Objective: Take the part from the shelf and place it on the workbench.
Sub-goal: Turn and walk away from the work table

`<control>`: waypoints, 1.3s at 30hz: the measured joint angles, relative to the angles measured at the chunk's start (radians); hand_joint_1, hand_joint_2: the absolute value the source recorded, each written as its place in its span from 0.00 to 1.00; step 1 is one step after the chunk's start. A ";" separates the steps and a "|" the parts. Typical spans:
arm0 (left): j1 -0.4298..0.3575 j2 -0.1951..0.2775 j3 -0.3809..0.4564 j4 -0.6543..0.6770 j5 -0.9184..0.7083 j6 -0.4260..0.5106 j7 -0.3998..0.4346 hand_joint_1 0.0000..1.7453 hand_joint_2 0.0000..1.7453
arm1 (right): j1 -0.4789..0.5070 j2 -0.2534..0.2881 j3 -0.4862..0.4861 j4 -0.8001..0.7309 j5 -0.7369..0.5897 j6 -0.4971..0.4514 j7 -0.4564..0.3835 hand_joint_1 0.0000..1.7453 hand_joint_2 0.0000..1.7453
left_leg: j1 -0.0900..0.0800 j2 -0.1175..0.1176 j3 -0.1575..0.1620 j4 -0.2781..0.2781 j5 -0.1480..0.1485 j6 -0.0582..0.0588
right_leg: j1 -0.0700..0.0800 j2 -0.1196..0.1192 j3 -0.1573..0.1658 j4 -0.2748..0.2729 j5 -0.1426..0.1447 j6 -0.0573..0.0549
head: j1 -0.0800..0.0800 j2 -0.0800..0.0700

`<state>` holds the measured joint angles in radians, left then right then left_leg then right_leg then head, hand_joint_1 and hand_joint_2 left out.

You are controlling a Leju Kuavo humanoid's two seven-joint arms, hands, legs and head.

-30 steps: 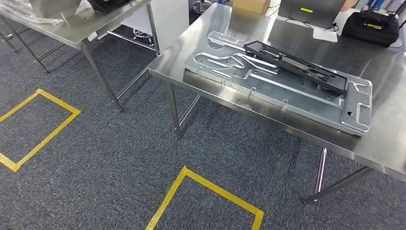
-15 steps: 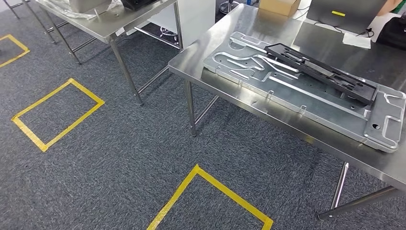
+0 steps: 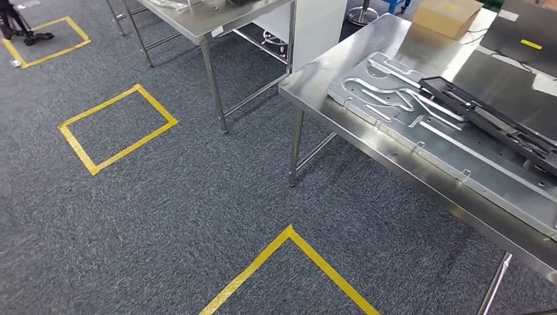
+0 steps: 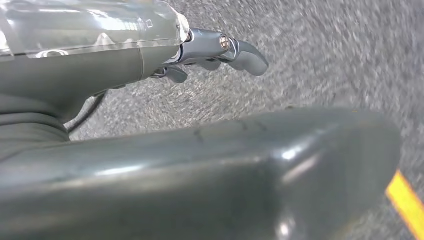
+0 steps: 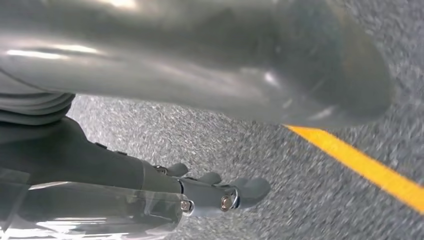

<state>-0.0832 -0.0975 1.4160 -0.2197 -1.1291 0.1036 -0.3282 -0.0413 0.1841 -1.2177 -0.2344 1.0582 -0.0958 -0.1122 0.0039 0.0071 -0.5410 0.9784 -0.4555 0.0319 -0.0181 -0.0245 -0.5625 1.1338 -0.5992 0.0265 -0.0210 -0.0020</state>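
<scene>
Now your left hand (image 4: pixel 220 50) and right hand (image 5: pixel 215 192) hang over carpet (image 3: pixel 164 216), fingers apart, holding nothing.

Black part (image 3: pixel 492 121) on plate (image 3: pixel 420 141), on workbench (image 3: pixel 315 82).

black part (image 3: pixel 499 121) and metal panel (image 3: pixel 446 147) run off the right edge; carpet (image 4: pixel 325 60) blurred.

I see the surface (image 3: pixel 309 82), a bare stainless workbench on thin steel legs, standing on grey carpet at my right. On it a long black part (image 3: pixel 489 118) lies flat and skewed across a big stamped silver plate (image 3: pixel 420 128), running off the frame's right edge.
</scene>
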 joint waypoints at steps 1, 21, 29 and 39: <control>-0.001 0.001 0.000 0.000 0.001 -0.003 0.000 0.00 0.00 | 0.001 0.000 0.003 0.001 0.005 0.000 -0.001 0.00 0.00 | -0.001 -0.010 -0.002 0.000 0.001 0.002 | 0.000 0.014 -0.036 0.071 -0.032 0.000 | 0.000 0.000; 0.002 0.022 -0.007 0.000 -0.016 -0.007 -0.024 0.00 0.00 | 0.007 -0.004 0.039 0.005 0.056 0.023 -0.007 0.00 0.00 | 0.007 0.007 -0.087 0.187 -0.069 -0.057 | 0.004 -0.048 0.035 -0.123 0.097 -0.049 | -0.008 0.000; 0.005 0.026 -0.010 0.000 -0.028 -0.011 -0.023 0.00 0.00 | 0.001 -0.007 0.058 0.005 0.082 0.043 -0.025 0.00 0.00 | -0.001 0.008 -0.006 0.009 -0.008 -0.010 | 0.007 -0.040 0.036 -0.081 0.048 -0.010 | -0.006 0.000; 0.006 0.036 -0.116 0.000 -0.228 -0.028 -0.002 0.00 0.00 | 0.017 -0.040 0.145 0.009 0.293 0.070 -0.003 0.00 0.00 | -0.002 -0.110 -0.010 0.030 -0.015 -0.020 | -0.005 0.081 0.015 -0.094 0.097 -0.011 | -0.005 0.000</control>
<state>-0.0774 -0.0615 1.2997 -0.2197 -1.3566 0.0759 -0.3304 -0.0247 0.1445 -1.0726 -0.2255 1.3510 -0.0258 -0.1155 0.0020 -0.1033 -0.5514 1.0083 -0.4707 0.0114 -0.0228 0.0563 -0.5471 1.0403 -0.5022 0.0156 -0.0255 -0.0020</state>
